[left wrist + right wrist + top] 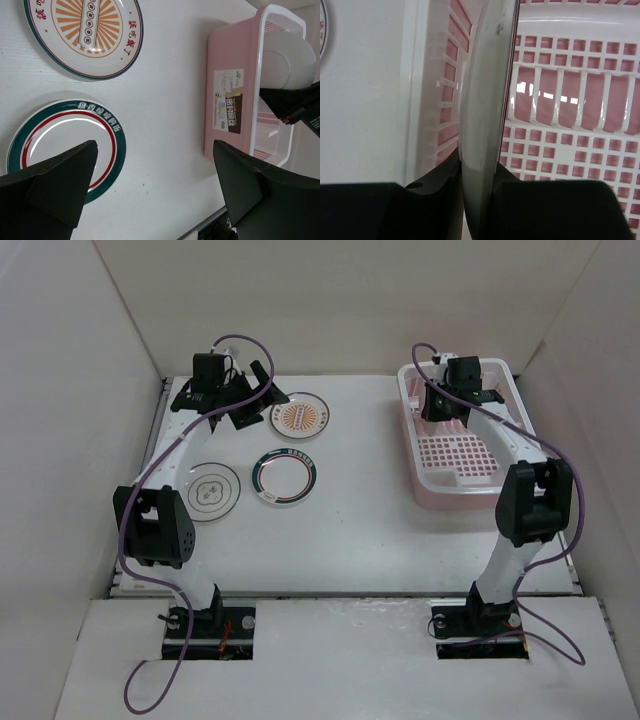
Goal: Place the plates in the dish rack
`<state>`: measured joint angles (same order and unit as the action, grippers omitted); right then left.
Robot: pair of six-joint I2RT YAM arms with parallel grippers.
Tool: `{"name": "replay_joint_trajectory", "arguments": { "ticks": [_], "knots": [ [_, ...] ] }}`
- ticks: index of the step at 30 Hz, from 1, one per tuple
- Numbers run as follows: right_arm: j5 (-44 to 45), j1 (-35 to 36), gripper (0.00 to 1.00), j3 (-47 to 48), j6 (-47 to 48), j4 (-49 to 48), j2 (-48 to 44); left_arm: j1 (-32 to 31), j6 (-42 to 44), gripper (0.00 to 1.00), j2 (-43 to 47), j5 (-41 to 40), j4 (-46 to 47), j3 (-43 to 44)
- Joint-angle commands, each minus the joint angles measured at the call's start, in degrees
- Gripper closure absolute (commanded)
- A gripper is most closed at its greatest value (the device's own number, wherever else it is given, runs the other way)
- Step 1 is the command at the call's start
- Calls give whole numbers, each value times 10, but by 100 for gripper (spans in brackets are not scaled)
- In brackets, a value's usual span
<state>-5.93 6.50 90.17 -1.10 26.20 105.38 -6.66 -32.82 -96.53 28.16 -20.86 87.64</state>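
Right pincer (479,192) is pinching a plate (482,100) upright in the rack (418,100), edge running twelve-to-six; slotted dividers (560,102) are lying at three o'clock, seemingly parallel. Left pincer (152,192) is hanging spread over the green plate (65,132).

We log the left arm (180,445) and right arm (512,436): white links, black joint housings, a purple cable (240,338) along each, black base plates (240,624). The left gripper (155,150) has black wedge fingers (55,185).
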Motion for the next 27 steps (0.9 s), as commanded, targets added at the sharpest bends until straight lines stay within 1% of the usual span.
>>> {"name": "replay_joint_trajectory", "arguments": {
  "ticks": [1,10,14,18,19,21,24,26,27],
  "knots": [
    [-7,5,100,24,-4,-16,1,1,11,0,35,0,10,-4],
    [36,11,100,19,-4,-3,6,1,16,0,35,0,10,-4],
    [55,16,98,19,-4,3,6,1,16,0,41,0,10,-10],
    [62,26,92,30,1,14,18,1,16,0,41,0,10,-10],
    [67,26,88,30,1,14,18,1,16,0,41,0,10,-10],
    [72,32,83,30,1,20,24,1,21,0,41,0,10,-10],
    [73,32,78,30,1,20,24,1,21,0,41,0,5,-10],
    [73,32,78,35,1,20,24,1,21,0,41,0,5,-10],
    [73,32,75,35,1,20,29,1,21,0,41,0,5,-10]
  ]
}}
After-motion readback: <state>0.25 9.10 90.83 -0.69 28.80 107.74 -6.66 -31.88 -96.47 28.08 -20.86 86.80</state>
